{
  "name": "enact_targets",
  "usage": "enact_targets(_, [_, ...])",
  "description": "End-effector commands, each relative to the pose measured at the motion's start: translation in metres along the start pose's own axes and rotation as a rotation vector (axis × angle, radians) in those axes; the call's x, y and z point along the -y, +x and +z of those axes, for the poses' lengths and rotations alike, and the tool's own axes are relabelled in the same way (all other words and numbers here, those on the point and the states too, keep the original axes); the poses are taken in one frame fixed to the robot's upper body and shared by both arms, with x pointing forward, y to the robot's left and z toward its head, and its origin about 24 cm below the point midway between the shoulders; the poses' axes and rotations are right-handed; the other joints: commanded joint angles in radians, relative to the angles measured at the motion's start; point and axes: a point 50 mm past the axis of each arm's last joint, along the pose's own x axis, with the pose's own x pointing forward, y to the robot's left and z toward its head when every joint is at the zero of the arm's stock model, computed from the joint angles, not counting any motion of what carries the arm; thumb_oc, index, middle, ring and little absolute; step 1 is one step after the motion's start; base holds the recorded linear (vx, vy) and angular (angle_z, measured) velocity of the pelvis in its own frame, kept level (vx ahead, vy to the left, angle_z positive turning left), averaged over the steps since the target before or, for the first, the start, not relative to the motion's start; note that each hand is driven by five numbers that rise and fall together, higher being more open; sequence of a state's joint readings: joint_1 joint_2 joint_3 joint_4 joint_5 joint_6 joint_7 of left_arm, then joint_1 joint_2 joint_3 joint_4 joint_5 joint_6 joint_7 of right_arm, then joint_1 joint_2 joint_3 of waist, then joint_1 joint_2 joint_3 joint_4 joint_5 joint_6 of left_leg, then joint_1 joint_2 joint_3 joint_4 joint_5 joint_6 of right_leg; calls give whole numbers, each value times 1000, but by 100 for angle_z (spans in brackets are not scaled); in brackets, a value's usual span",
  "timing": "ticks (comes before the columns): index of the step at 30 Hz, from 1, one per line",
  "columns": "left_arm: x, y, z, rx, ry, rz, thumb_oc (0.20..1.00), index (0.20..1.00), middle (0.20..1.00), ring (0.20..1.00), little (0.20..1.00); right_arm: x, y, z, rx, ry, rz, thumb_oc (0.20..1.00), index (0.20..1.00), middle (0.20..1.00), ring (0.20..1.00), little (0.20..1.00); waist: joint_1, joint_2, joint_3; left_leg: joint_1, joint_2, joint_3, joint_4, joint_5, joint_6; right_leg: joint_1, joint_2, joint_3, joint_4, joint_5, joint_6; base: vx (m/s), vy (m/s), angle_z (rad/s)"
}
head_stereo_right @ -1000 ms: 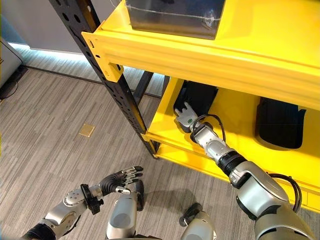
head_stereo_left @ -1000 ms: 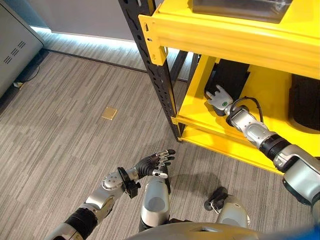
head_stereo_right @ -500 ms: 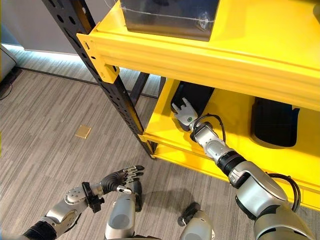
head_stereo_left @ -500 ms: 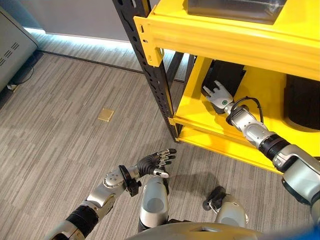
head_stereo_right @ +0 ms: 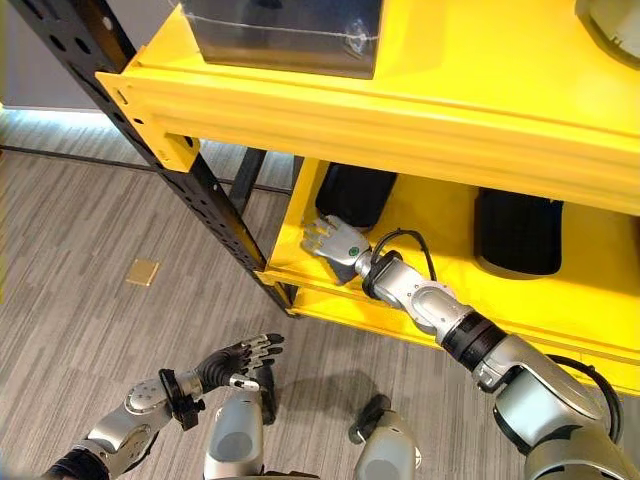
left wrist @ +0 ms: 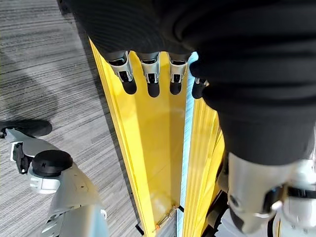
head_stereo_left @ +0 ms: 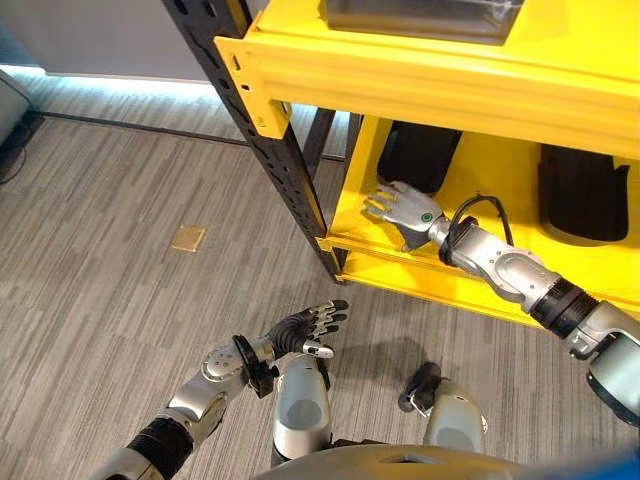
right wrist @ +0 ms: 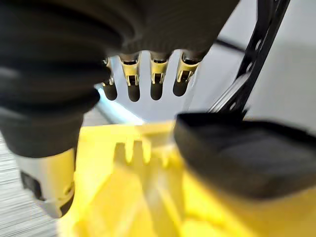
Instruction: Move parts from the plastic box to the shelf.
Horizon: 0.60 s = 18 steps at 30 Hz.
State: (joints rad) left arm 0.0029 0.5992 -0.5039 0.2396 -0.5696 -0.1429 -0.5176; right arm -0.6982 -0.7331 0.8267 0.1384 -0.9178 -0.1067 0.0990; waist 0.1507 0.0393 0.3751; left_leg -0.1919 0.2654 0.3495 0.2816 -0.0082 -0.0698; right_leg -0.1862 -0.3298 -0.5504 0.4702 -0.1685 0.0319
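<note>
The big yellow shelf [head_stereo_left: 420, 80] stands on a grey striped floor [head_stereo_left: 110, 300], held up by a black post with holes [head_stereo_left: 265, 150].

The right hand [head_stereo_left: 400, 208] is at the front of the low level of the shelf. Its fingers are spread out flat and it holds nothing. Just behind the right hand, deeper in the shelf, sits a black part [head_stereo_left: 418, 155]. The hand is close to this part but not holding it. A second black part [head_stereo_left: 585, 195] sits on the same level, farther along the shelf from the post.

On the top level of the shelf, near the post, stands a clear plastic box [head_stereo_right: 285, 35]. I cannot tell what is inside it.

The left hand [head_stereo_left: 310, 328] hangs low over the floor, in front of the shelf and away from it. Its fingers are loose and nearly straight, and it holds nothing.

A small tan square [head_stereo_left: 187, 238] lies flat in the floor, on the far side of the post from the shelf.
</note>
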Motion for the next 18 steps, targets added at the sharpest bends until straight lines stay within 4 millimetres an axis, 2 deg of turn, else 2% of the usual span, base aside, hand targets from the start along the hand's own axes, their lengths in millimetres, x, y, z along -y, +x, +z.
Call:
enact_targets(1, [5,-5,9,75,37,-26,1000,1000,1000,1000,1000,20,-7,-3,23,167,-1,1000,1000,1000,1000,1000,8,-13,1,65,44,39,38,-67,14,39,-31,52,-27,10,96,0,0,0])
enact_targets(3, [5,-6,7,71,36,-19,1000,1000,1000,1000,1000,20,-12,0,40,266,18,1000,1000,1000,1000,1000,3,-16,1,65,45,40,42,-69,15,36,-30,58,-25,10,96,0,0,0])
enact_targets(4, [6,-6,6,67,40,-14,1000,1000,1000,1000,1000,21,-15,4,56,391,10,1000,1000,1000,1000,1000,-2,-20,0,66,45,42,40,-69,15,35,-27,62,-27,11,96,0,0,0])
enact_targets(8, [9,-5,6,74,41,8,1000,1000,1000,1000,1000,34,-23,15,158,669,-89,1000,1000,1000,1000,1000,-18,-25,-3,78,40,40,23,-62,15,49,-11,75,-52,18,96,1,3,-6])
enact_targets(9, [9,-5,4,76,35,33,1000,1000,1000,1000,1000,49,-32,23,274,815,-174,1000,1000,1000,1000,1000,-26,-26,-9,88,37,38,6,-54,11,60,-2,80,-73,26,98,11,14,-12])
enact_targets(10, [9,-6,3,82,23,52,1000,1000,1000,1000,1000,56,-37,28,329,903,-201,1000,1000,1000,1000,1000,-32,-28,-13,94,36,37,-4,-50,9,67,5,85,-84,29,98,10,20,-13])
enact_targets(11, [9,-7,1,106,-13,93,1000,1000,1000,1000,1000,61,-46,35,439,1094,-213,1000,1000,1000,1000,1000,-40,-31,-22,109,35,36,-23,-43,4,84,14,91,-114,37,100,-1,13,-12])
enact_targets(12, [8,-9,2,164,-66,138,1000,1000,1000,1000,1000,55,-51,40,514,1352,-219,1000,1000,1000,1000,1000,-44,-34,-34,119,36,32,-34,-38,0,97,20,96,-137,45,101,-7,6,-14])
enact_targets(15, [12,-15,0,268,-200,179,1000,1000,1000,1000,1000,27,-56,44,476,1695,-278,1000,1000,1000,1000,1000,-47,-37,-57,137,39,31,-53,-26,-7,122,27,99,-182,66,102,-6,-4,-6])
enact_targets(16, [12,-20,0,336,-246,224,1000,1000,1000,1000,1000,4,-59,43,371,1866,-337,1000,1000,1000,1000,1000,-52,-40,-70,146,42,35,-70,-17,-10,132,24,101,-207,80,108,0,0,0])
enact_targets(18, [13,-31,-10,358,-322,266,1000,1000,1000,1000,1000,-32,-69,42,197,2010,-393,1000,1000,1000,1000,1000,-64,-49,-87,167,45,47,-101,-2,-15,149,21,108,-249,108,119,0,0,0])
